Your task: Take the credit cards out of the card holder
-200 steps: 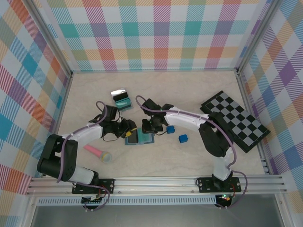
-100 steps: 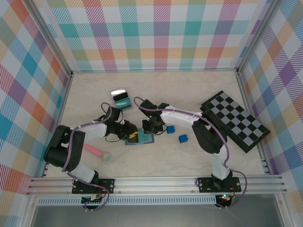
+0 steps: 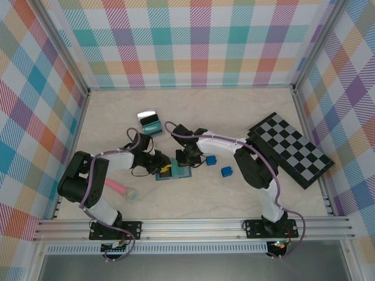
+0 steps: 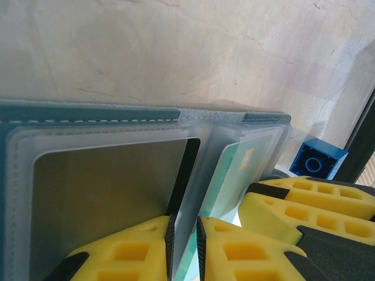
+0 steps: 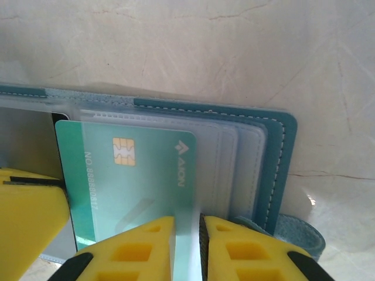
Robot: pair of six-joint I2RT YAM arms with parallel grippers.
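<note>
Card holder point(image 3: 180, 173): teal, lying open near the middle of the table point(image 3: 234, 117), between both grippers.

Step in hand: parting the clear pockets to free a card.

Left gripper point(image 4: 183, 225): jaws part open around a clear pocket leaf.

Right gripper point(image 5: 187, 225): jaws pinched on the pocket edge over the card. Whether the card itself is caught, cannot tell.

Next move, by judgement: pin the leaf and slide the card out along its pocket.

Count, descending:
- Checkerboard point(image 3: 291, 149), one.
- Card holder, one.
- Credit card point(image 5: 129, 170), one teal-green seen, others uncertain.
- Blue cubes point(image 3: 211, 160), two.
</note>
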